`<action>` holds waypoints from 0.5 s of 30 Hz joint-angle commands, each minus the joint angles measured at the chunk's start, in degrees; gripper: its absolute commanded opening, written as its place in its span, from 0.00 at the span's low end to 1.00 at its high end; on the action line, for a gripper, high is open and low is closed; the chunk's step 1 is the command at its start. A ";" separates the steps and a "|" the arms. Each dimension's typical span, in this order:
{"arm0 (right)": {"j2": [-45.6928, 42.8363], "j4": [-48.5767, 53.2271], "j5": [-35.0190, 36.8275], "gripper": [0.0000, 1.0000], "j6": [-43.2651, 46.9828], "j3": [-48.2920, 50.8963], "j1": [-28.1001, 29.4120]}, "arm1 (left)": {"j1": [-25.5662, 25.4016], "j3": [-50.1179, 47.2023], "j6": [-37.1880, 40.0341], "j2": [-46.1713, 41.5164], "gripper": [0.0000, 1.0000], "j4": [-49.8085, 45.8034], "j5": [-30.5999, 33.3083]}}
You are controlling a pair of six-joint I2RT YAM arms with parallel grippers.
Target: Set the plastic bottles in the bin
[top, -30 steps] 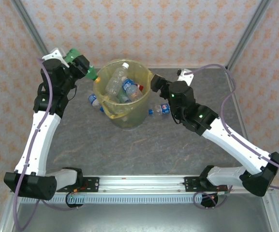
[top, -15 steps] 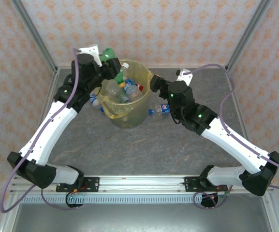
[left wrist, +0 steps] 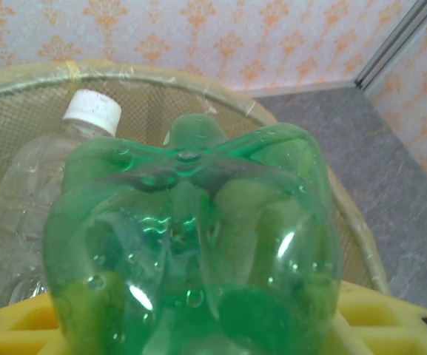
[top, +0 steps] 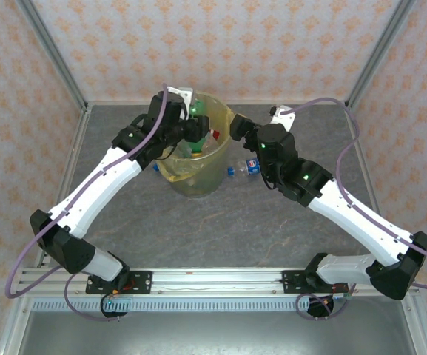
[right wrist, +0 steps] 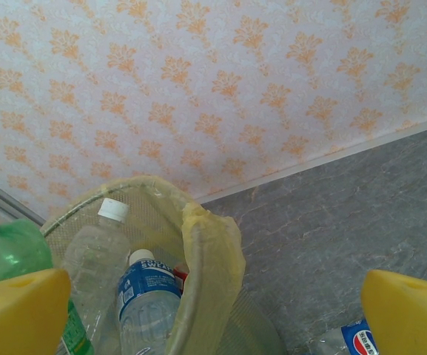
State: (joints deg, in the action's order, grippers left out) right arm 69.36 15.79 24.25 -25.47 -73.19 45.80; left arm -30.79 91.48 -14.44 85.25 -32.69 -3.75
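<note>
A green bottle (top: 196,111) is held over the bin (top: 198,188) by the left hand (top: 191,127), as seen from above. Left wrist: a clear bottle (left wrist: 21,200) is seen inside the bin, beyond it. Right wrist: the right hand (right wrist: 213,314) is spread wide, empty. Release into the bin is judged due next.

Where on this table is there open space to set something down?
The wide grey table between the bin and the near rail is bare, as is the far right corner. Crowded: right of the bin, where a bottle lies beside the right arm, and above it, where the left hand holds a green bottle.
</note>
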 commanded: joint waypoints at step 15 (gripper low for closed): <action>-1.34 0.25 2.16 1.00 0.68 -1.07 -0.54 | -1.12 -6.75 -0.07 -2.82 0.67 0.62 -0.74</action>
State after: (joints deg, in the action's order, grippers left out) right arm 69.36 15.84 24.27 -25.47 -73.19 45.69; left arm -31.53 86.17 -13.72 85.10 -33.61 -3.64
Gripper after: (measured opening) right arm 0.996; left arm 0.648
